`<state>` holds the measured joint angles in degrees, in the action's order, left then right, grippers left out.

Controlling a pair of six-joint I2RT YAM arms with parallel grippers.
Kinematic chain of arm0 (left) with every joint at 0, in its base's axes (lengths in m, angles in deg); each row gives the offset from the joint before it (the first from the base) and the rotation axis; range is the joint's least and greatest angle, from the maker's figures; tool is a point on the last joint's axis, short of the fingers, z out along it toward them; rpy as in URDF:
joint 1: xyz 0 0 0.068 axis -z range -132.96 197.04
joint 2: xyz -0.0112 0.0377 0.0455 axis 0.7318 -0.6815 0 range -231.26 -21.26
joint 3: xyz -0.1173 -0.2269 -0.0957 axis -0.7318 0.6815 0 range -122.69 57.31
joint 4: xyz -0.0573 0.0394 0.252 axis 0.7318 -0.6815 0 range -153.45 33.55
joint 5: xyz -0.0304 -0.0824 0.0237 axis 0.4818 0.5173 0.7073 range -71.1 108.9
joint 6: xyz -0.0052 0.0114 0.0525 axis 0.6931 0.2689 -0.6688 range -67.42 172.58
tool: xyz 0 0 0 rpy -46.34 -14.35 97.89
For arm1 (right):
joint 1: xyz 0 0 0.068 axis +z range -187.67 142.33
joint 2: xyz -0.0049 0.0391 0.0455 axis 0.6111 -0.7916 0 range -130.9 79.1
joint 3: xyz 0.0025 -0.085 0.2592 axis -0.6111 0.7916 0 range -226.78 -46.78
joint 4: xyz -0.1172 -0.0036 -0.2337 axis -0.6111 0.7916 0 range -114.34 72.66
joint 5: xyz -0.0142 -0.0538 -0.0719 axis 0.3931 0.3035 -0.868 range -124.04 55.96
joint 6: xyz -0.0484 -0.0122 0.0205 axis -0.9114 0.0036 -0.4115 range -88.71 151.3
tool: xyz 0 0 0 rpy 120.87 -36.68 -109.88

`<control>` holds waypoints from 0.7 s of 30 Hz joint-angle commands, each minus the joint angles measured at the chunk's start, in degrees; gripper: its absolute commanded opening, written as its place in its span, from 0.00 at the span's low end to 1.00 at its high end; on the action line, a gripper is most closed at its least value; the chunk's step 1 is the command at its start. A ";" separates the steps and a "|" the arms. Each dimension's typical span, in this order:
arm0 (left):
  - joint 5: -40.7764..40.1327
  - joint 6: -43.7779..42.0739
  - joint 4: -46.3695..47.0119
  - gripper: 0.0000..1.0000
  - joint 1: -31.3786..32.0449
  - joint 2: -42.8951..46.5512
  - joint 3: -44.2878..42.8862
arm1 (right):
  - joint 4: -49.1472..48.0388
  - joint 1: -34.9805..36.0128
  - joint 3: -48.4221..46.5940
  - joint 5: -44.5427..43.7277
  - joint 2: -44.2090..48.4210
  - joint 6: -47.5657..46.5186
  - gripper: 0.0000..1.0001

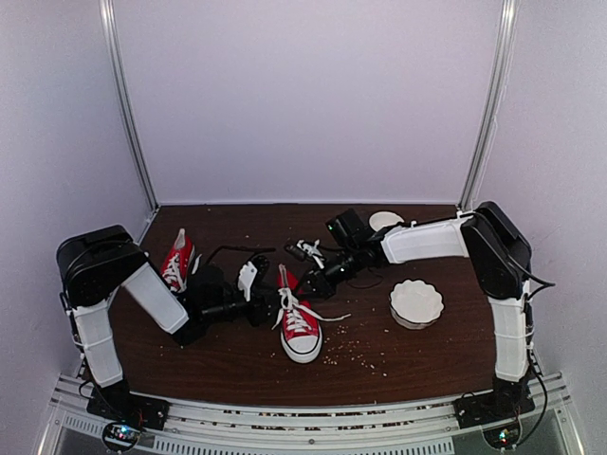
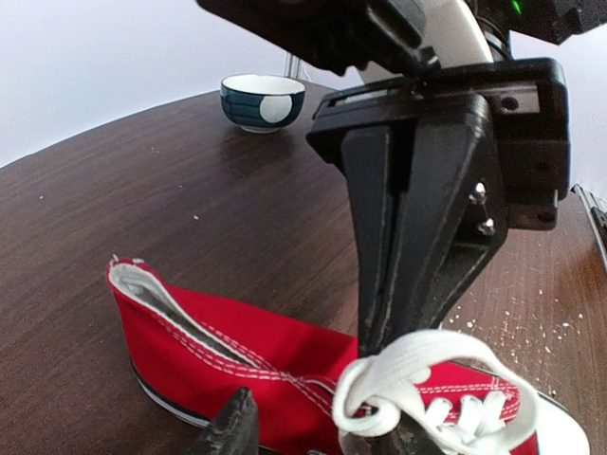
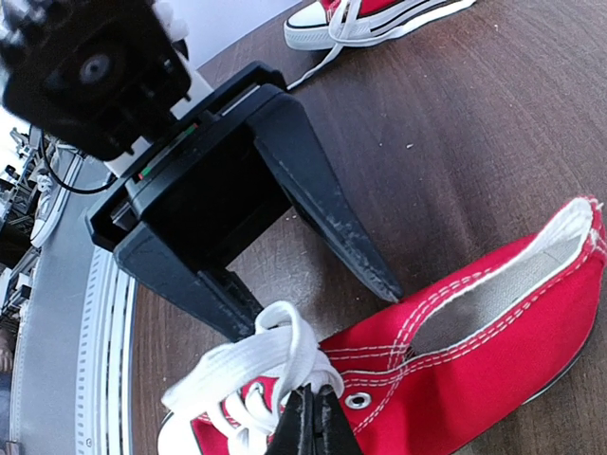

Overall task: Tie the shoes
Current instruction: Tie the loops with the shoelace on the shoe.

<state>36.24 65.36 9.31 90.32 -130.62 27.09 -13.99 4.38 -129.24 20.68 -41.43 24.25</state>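
Nearest the bases: shoe on the table, toe cap forward, loose lace end trailing right. Over its tongue, right gripper pinched tight on a lace loop. Likely to lose that loop if tugged before cinching, or to drag the light shoe along instead of tightening anything. Facing it, left gripper with jaws apart, one finger touching or just beside the same loop; cannot tell which. Could snag the loop on backing off and pull the bow apart, or close on nothing at all. Very little room between the two tools, hence a risk of knocking together. Further right, dish, exposed to a wide elbow swing. Back left, second shoe beside the left arm, lace loose. Farthest, bowl, well apart.
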 commanded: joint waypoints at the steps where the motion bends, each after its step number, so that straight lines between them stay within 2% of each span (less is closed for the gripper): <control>1: 0.38 -2.99 2.19 0.43 0.21 2.69 1.55 | -1.54 0.15 0.00 -1.52 2.50 0.72 0.00; 7: -2.12 -9.12 -4.20 0.48 2.05 6.18 1.77 | -1.53 0.17 0.61 -2.32 3.10 0.71 0.00; 12: -3.43 -13.18 -5.71 0.60 4.11 8.31 2.35 | -2.31 0.18 0.54 -2.99 3.30 1.90 0.00; 16: -9.36 -19.01 -9.50 0.67 7.15 10.03 1.15 | -2.30 0.30 0.68 -2.82 3.28 2.02 0.00; 21: -14.51 -22.74 -11.83 0.70 7.86 11.65 -0.26 | -2.29 0.43 0.87 -2.63 3.43 2.05 0.00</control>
<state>27.79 48.02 -1.23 98.04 -121.07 28.34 -15.17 4.44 -129.02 18.47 -40.36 25.73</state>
